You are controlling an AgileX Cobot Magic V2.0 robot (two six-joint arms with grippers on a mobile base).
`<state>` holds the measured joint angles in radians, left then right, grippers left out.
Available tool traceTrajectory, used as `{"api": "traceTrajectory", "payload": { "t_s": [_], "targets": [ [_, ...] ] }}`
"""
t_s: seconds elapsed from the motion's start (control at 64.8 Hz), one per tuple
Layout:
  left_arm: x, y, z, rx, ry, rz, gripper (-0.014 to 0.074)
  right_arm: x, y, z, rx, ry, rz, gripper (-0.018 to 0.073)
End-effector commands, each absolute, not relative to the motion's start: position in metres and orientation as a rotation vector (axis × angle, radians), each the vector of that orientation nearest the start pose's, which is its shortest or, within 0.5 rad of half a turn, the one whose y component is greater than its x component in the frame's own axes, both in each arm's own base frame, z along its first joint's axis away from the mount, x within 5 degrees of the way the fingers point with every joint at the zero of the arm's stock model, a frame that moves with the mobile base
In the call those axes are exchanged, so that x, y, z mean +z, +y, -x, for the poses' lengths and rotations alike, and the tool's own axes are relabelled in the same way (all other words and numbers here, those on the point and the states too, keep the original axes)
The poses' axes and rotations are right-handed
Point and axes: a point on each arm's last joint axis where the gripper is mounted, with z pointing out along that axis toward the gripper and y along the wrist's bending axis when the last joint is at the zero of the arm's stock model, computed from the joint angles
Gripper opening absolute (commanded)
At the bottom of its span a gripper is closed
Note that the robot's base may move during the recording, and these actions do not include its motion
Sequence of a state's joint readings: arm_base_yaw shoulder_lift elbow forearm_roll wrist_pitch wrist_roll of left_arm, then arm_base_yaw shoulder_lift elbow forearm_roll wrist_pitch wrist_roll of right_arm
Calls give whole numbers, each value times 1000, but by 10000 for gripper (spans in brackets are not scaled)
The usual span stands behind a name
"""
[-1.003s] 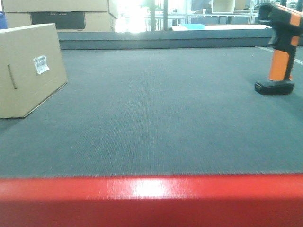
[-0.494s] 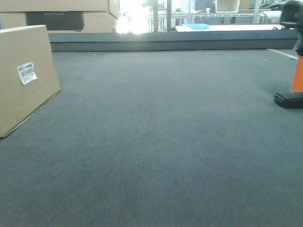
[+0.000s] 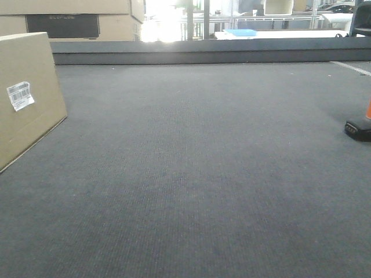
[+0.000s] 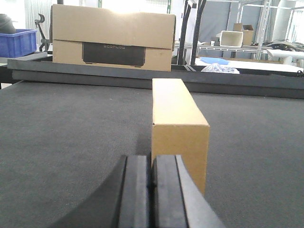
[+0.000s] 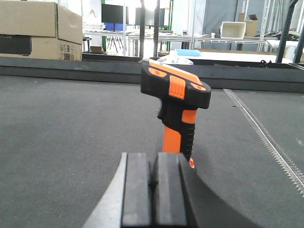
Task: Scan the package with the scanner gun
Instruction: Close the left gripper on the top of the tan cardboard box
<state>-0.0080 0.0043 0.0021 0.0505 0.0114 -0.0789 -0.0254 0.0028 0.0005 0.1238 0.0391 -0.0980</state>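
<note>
A: Okay, quick: left gripper (image 4: 152,190)?
B: Fingers pressed together, nothing between them. It points at the package (image 4: 179,124), which sits on the grey mat (image 4: 71,133) right ahead of the tips, narrow end toward the wrist camera. Touching or not, can't tell.
A: Barcode?
B: Small white label (image 3: 19,96) on the side facing the front camera; the box is at that view's far left edge.
A: And the right gripper (image 5: 153,190)?
B: Same, pads flat against each other, empty. The scanner gun (image 5: 176,102) stands upright just beyond it, base hidden behind the fingers.
A: Background?
B: Stacked boxes (image 4: 111,38) with a dark panel, behind the package.
</note>
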Motion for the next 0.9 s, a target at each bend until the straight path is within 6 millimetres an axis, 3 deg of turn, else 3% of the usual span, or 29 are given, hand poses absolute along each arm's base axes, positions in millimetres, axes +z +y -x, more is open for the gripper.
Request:
{"api": "traceTrajectory", "payload": {
  "t_s": [0.0,0.741,0.88],
  "targets": [
    [214,0,-56,-33,1475,22,-111,211,-1,-56,0,1509,-36,-168],
    [215,0,-56,-28,1459,16,-111,211,-1,-56,0,1509,-36,-168],
    [227,0,-54,-30,1451,20,-111,211,-1,-56,0,1509,-36,-168]
  ]
}}
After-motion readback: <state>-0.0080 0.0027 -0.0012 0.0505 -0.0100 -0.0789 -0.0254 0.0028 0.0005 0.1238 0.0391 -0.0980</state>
